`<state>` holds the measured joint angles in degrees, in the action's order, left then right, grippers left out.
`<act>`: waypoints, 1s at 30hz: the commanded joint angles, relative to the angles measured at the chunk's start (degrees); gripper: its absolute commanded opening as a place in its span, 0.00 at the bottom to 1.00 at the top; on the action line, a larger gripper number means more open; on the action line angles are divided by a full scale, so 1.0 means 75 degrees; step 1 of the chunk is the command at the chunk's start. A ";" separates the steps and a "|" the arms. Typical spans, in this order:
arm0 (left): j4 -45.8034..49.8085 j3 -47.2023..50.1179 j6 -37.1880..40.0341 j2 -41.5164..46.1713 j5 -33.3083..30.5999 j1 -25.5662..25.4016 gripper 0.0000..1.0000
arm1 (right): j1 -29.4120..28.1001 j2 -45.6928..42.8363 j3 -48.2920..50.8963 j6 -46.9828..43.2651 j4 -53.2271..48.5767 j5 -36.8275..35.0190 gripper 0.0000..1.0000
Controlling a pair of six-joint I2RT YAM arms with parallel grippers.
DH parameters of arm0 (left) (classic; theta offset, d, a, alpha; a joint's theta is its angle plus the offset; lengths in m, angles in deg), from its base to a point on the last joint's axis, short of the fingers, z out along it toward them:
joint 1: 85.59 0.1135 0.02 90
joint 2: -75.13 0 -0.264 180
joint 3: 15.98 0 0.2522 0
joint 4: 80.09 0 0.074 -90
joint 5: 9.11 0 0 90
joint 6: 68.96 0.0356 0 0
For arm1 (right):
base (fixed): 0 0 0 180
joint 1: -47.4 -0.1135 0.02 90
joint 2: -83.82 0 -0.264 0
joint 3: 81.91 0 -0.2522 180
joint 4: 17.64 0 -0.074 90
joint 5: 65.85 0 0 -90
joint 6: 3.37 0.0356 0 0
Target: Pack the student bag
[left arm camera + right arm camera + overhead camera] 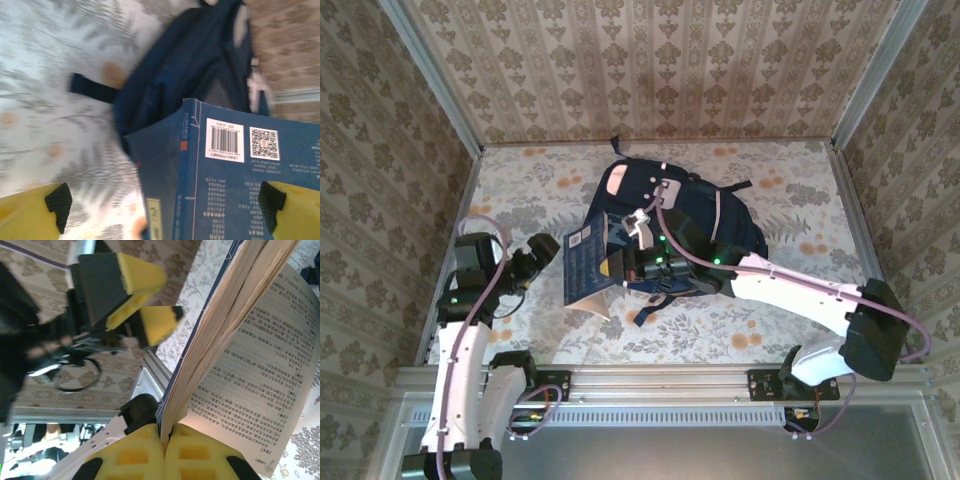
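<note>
The bag (730, 230) lies mid-table (535, 185), toward the far wall, with the right arm reaching over its near end. The right gripper (165, 442) is pinched tight on the edge of an open blue book (586, 264), which it holds tilted up just beside the bag's near left side. The left gripper (542, 252) is spread wide and empty, close to the book's barcoded cover.

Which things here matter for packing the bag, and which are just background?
In the job: student bag; blue book, pinched by right gripper; left gripper, open near it.
Just there: floral table; patterned walls; metal rail.
</note>
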<state>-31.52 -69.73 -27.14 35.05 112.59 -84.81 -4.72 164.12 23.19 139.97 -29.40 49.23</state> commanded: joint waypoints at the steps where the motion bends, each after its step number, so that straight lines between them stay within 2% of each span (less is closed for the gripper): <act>1: -0.2699 0.0883 -0.2262 0.0023 0.1714 -0.0063 1.00 | 0.0093 -0.0432 0.0385 0.0662 0.1409 0.0205 0.00; 3: -0.3708 0.1245 -0.3045 0.0038 0.1820 -0.0132 1.00 | 0.0107 -0.0483 0.0579 0.0861 0.1813 0.0311 0.00; 5: -0.3941 0.1312 -0.3264 0.0098 0.1627 -0.0334 1.00 | 0.0128 -0.0512 0.0729 0.1009 0.2101 0.0348 0.00; 8: -0.4418 0.1461 -0.3619 0.0189 0.1348 -0.0684 0.95 | 0.0166 -0.0485 0.0976 0.1315 0.2716 0.0445 0.00; 10: -0.4808 0.1618 -0.3911 0.0215 0.1141 -0.0897 0.89 | 0.0183 -0.0377 0.1104 0.1555 0.3193 0.0599 0.00; 15: -0.5630 0.1973 -0.4468 0.0142 0.0915 -0.1162 0.58 | 0.0212 -0.0136 0.1330 0.2055 0.4022 0.0802 0.00; 21: -0.5486 0.1876 -0.4434 0.0344 0.0742 -0.1198 0.16 | 0.0244 -0.0335 0.1461 0.1646 0.3294 0.0443 0.01; 25: -0.5102 0.1602 -0.4169 0.0322 0.0734 -0.1205 0.06 | 0.0256 -0.0690 0.1580 0.1154 0.2295 -0.0200 0.11; 27: -0.4829 0.1448 -0.4005 0.0328 0.0455 -0.1204 0.01 | 0.0292 -0.0895 0.1646 0.1002 0.1935 -0.0488 0.31; 30: -0.4524 0.1243 -0.3783 0.0293 0.0239 -0.1196 0.00 | 0.0294 -0.1359 0.1696 0.0770 0.1131 -0.1294 0.56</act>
<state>-66.86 -57.01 -58.42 36.52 115.52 -93.42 -2.97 157.89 35.43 149.19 -14.67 46.96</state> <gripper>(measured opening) 0.130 0.519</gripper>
